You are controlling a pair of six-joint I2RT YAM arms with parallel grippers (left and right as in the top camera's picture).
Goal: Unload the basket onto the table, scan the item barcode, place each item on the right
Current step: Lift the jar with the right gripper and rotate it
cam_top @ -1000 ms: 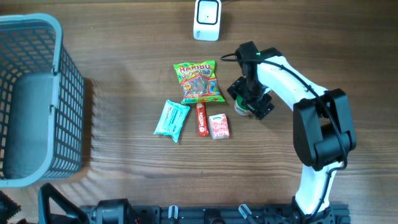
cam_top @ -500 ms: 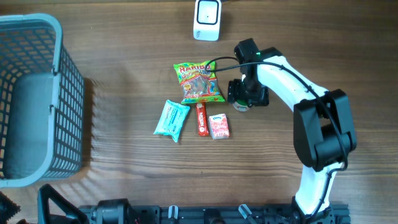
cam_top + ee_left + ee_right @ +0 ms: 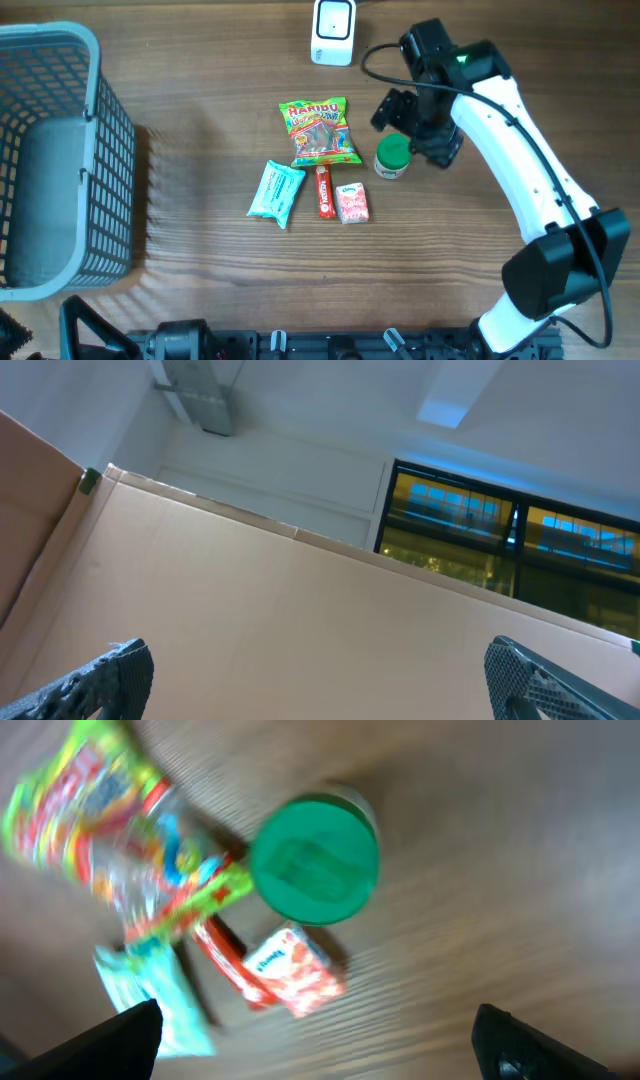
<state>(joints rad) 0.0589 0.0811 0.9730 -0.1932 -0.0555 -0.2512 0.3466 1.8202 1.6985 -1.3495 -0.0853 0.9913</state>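
We saw the small round green-lidded jar [image 3: 392,157] upright on the wooden table [image 3: 200,250], just beside the colourful candy bag [image 3: 320,131]. The right gripper [image 3: 416,128] hung over it, wide and empty; the left gripper [image 3: 320,670] was wide too.

Candy bag [image 3: 320,132] just left of jar [image 3: 392,157], front clear

Right gripper [image 3: 414,130] agape, downturned; left gripper [image 3: 320,682] agape, upturned.

matt wooden table [image 3: 200,300], glossy candy bag [image 3: 320,131], grey plastic basket [image 3: 110,150].
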